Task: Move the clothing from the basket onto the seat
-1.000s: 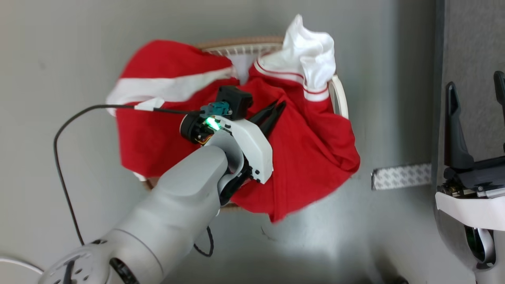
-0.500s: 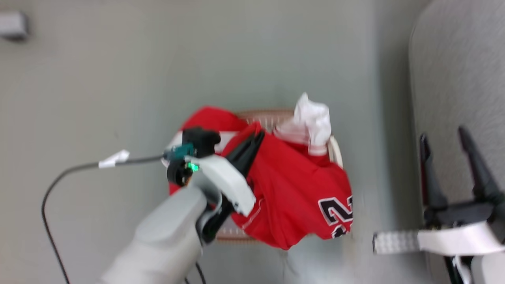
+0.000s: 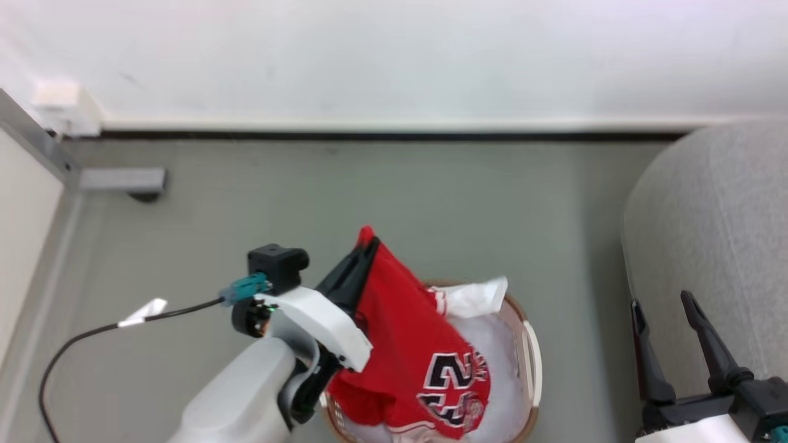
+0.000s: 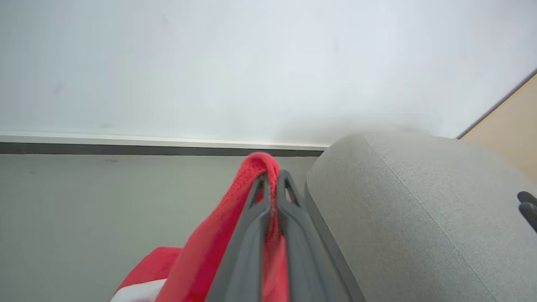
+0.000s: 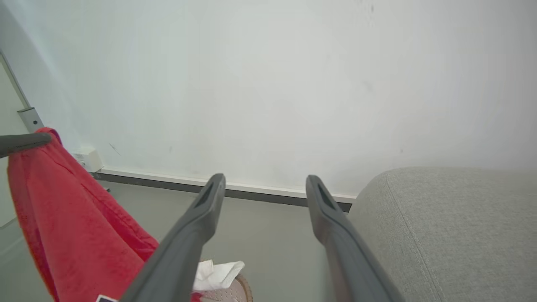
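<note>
- Left gripper: jaws pressed together, pinching a fold of the red jersey. In the left wrist view the fold loops over the tips of the dark fingers.
- Jersey: hangs from the pinch. In the head view its long axis runs from 11 o'clock down to 5 o'clock, with the dark number print at the low end.
- The low hem lies over the basket. I cannot tell whether it has cleared the rim.
- Basket: on the floor at 5 o'clock from the pinch, with a white cloth lying inside it.
- Seat: at 3 o'clock from the pinch and well apart, with bare floor between. In the left wrist view its rounded grey edge begins just beside the fingers, on their 3 o'clock side.
- Right gripper: jaws spread wide with nothing between them. It sits at 4 o'clock from the pinch, over the seat's near edge.
- Judgement: the right arm is nearer the seat but empty. The left arm carries the load, so the carry runs toward 3 o'clock.
- Judgement: the hem trails low, so it likely needs more height before the sweep.
- Risk, as a judgement: the hanging end could snag the basket rim and drag it along.
</note>
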